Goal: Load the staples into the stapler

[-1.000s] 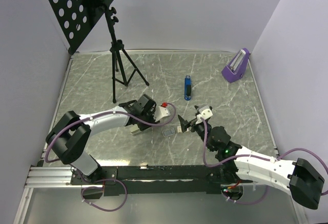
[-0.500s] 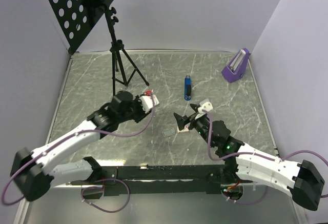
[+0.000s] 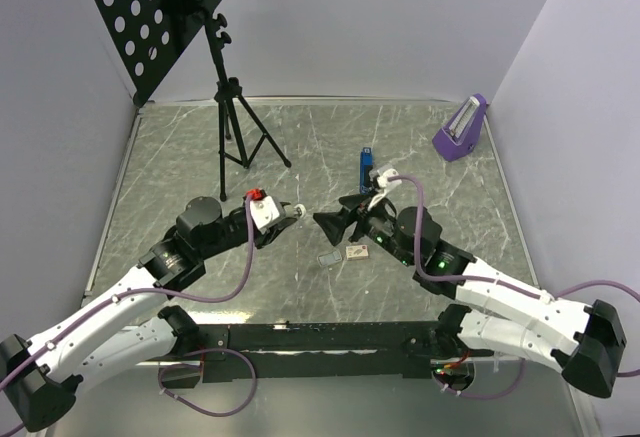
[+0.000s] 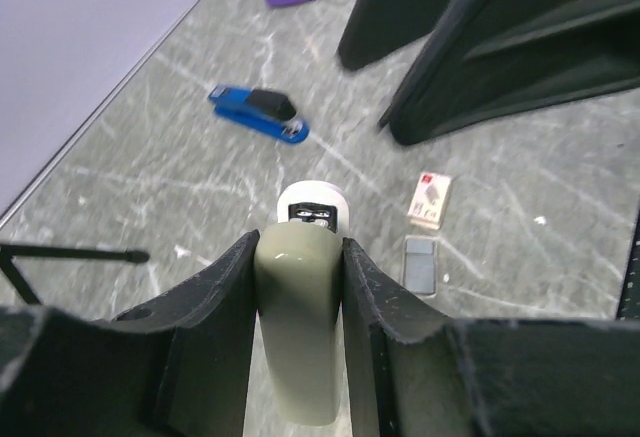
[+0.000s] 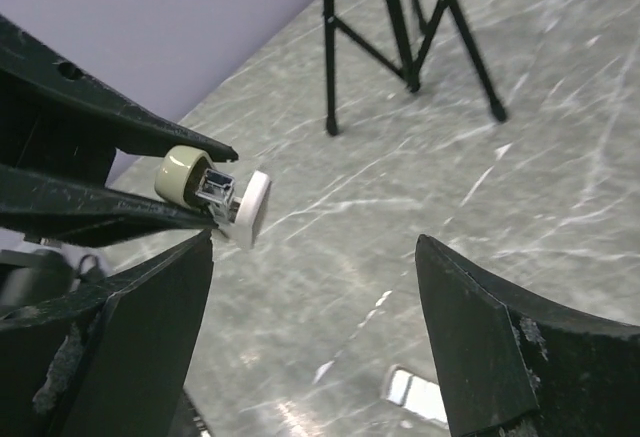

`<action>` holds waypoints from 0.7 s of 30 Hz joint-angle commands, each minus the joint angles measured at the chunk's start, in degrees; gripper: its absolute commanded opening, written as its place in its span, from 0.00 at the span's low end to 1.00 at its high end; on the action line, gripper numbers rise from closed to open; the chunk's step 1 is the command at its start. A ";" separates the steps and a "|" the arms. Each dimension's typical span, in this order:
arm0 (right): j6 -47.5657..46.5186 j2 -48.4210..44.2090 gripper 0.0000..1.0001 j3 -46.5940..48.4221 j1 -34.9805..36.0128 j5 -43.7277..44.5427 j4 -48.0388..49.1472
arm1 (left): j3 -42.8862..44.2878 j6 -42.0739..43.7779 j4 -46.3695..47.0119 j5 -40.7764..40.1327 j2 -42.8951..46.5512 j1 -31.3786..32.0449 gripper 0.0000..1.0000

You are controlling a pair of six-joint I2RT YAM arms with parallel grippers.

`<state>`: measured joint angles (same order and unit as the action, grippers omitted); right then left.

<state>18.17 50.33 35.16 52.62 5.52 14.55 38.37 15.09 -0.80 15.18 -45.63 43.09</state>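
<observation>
The left gripper is clamping an olive cylinder between its fingers. The jaws are drawn part-way in and pressing on both sides of it. The cylinder's white cap is poking out past the fingertips. The gripper is hanging over the middle of the table, pointing toward the right arm.

The right gripper is facing it from the other side. Its jaws are standing wide apart and holding nothing. The two grippers are sitting near each other, tips apart and not touching.

Down on the table are the staples. The little box with the reddish print is lying flat, just below the right gripper in the top view. The grey tray is lying just beside the box, on its left in that view, with a sliver of table showing between them. Neither gripper is touching either piece.

The stapler, blue with a black top, is lying farther back on the table, apart from the box and tray (whether it is fully closed I cannot tell). No gripper is on it.

A purple object is sitting in the far right corner by the wall. A black tripod is standing at the far left, carrying a perforated plate.
</observation>
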 commanded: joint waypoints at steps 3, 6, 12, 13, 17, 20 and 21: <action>9.06 5.12 0.85 5.97 -0.24 -4.02 -0.14 | 0.13 -1.12 5.98 6.79 -0.16 0.06 0.01; 10.91 7.15 0.82 6.59 -0.24 -3.32 0.57 | 0.04 -1.20 6.33 7.32 -0.17 0.06 0.01; 13.99 10.75 0.71 6.41 -0.94 -3.76 1.63 | -0.31 -1.47 7.12 7.58 0.98 0.06 0.01; 14.86 11.02 0.66 6.42 -1.11 -3.85 1.54 | -0.40 -1.38 7.21 7.67 1.15 0.06 0.01; 17.85 11.99 0.49 5.63 -2.08 -4.03 1.28 | -0.75 -1.56 7.83 7.15 2.12 0.06 0.01; 19.79 12.08 0.41 5.10 -2.96 -4.90 1.36 | -1.28 -1.64 8.53 6.27 2.99 0.06 0.01; 20.23 12.25 0.39 4.92 -3.31 -5.16 1.62 | -1.37 -1.82 8.88 6.27 3.09 0.06 0.01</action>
<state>35.42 62.22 39.27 51.59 -0.82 15.40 36.67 14.02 1.61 20.49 -45.56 43.09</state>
